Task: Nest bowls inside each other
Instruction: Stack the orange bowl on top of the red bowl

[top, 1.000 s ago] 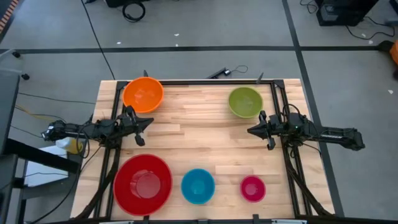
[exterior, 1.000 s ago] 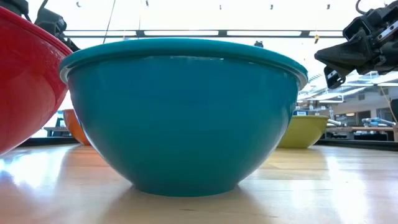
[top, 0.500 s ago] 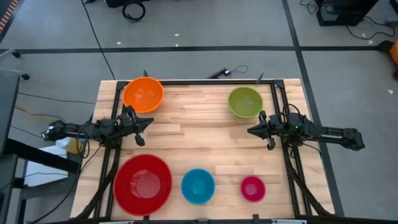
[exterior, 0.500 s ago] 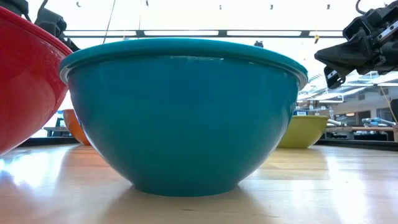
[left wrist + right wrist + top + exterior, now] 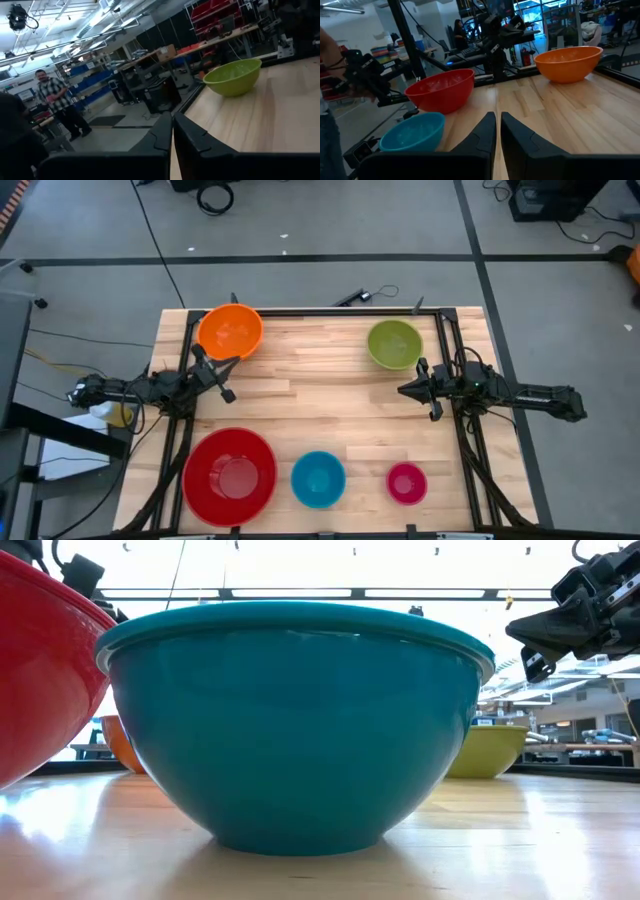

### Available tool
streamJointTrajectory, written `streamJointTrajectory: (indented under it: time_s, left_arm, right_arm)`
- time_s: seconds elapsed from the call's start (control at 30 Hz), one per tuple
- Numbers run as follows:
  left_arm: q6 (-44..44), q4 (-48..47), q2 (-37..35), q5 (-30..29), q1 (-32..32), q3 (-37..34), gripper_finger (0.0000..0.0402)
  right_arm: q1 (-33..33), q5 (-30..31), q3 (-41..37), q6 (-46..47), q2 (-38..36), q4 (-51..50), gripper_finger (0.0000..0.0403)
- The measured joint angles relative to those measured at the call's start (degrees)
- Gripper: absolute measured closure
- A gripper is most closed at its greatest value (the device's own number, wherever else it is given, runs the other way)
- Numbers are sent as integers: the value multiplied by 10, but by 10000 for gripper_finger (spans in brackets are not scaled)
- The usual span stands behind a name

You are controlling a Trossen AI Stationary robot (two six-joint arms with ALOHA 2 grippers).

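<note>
Five bowls stand apart, upright on their bases, on the wooden table [image 5: 330, 405]. The orange bowl [image 5: 230, 332] is far left and the green bowl [image 5: 394, 344] far right. Along the near edge are the red bowl [image 5: 230, 473], blue bowl [image 5: 318, 478] and pink bowl [image 5: 406, 483]. My left gripper [image 5: 228, 370] hovers shut at the table's left edge between the orange and red bowls, pointing level toward the green bowl [image 5: 232, 76]. My right gripper [image 5: 402, 390] hovers shut at the right edge, just near of the green bowl, pointing level between the red and orange bowls.
Black frame rails [image 5: 186, 370] run along the table's left, right and far edges. The middle of the table between the two grippers is bare wood. Beyond the table, a person [image 5: 55, 97] stands in the room, and cables [image 5: 212, 195] lie on the floor.
My left gripper has swung its tips a little toward the far side above the left edge. The right gripper and all bowls have kept still.
</note>
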Motion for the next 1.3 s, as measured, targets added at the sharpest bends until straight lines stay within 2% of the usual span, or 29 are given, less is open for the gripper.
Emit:
streamJointTrajectory:
  time_s: [0.17, 0.37, 0.53, 0.67, 0.77, 0.93, 1.03, 1.13, 1.23, 1.3]
  left_arm:
    - [16, 8, 0, -1, 0, 0, 381]
    - [13, 64, 0, 2, 1, 0, 381]
    - [-157, 131, 1, 9, 2, 0, 381]
    - [-318, 171, 1, -2, 2, 0, 381]
    - [-450, 186, 1, -7, 2, 0, 381]
    - [-524, 188, 1, -54, 2, 0, 381]
    - [-584, 251, 1, -107, 4, 0, 381]
    - [-662, 329, 1, -148, 12, 0, 381]
    - [-643, 353, 1, -165, 24, 0, 381]
    - [-610, 352, 1, -156, 34, 1, 381]
  right_arm:
    - [0, 0, 0, 0, 0, 2, 368]
    - [-1, 13, 0, 2, 0, 3, 368]
    - [-6, 203, 0, 11, 4, 73, 368]
    - [-7, 273, 0, 177, 3, 158, 368]
    - [-13, 367, 0, 219, 4, 182, 368]
    - [-29, 493, 0, 243, 8, 214, 368]
    - [-46, 507, 0, 269, 19, 218, 368]
    - [-61, 455, 7, 332, 54, 206, 372]
    - [-70, 381, 45, 362, 127, 181, 380]
    - [-74, 356, 90, 358, 197, 184, 388]
